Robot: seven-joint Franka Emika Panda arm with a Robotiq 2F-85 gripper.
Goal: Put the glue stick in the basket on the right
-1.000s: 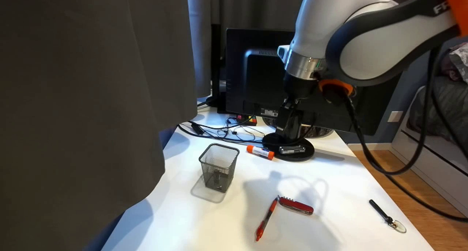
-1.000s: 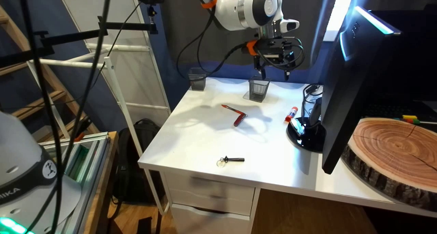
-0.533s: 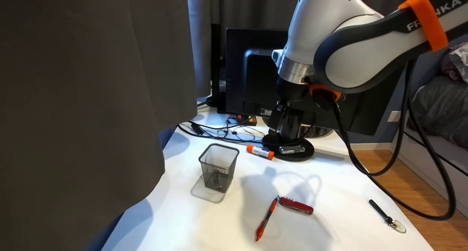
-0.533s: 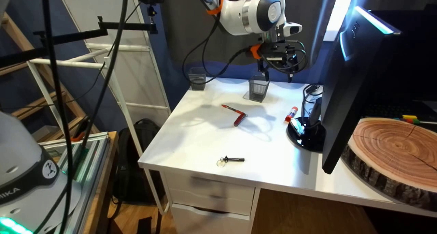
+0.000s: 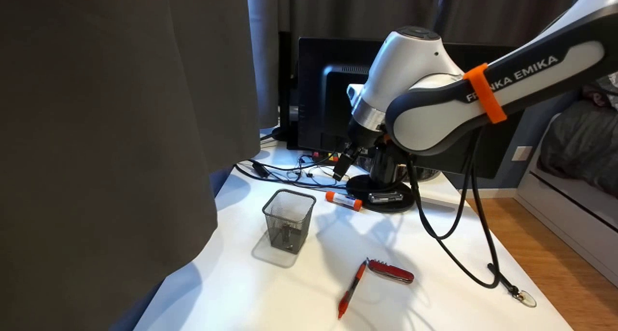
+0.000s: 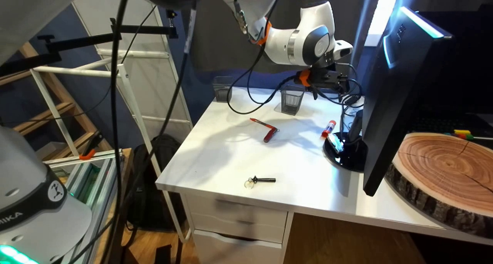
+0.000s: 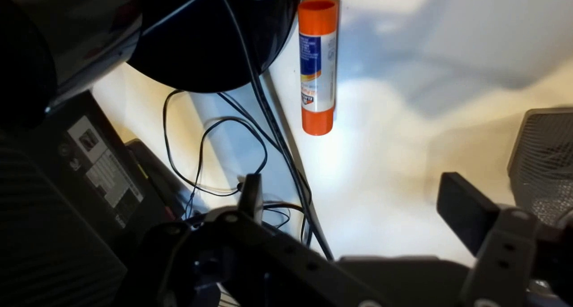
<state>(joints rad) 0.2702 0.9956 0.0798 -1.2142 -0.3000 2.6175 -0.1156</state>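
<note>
In an exterior view only — second basket [image 6: 222,91] | wrist view — gripper [image 7: 356,204] spread wide | lettered glue stick [image 7: 318,70]

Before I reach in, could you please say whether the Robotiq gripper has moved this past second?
Yes: in an exterior view, the Robotiq gripper has moved down and rightward in the picture, closer to the black monitor.

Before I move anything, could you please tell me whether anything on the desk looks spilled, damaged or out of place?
Nothing looks spilled or damaged. Only the thin black cables look untidy, lying in loose loops near the glue stick.
</note>
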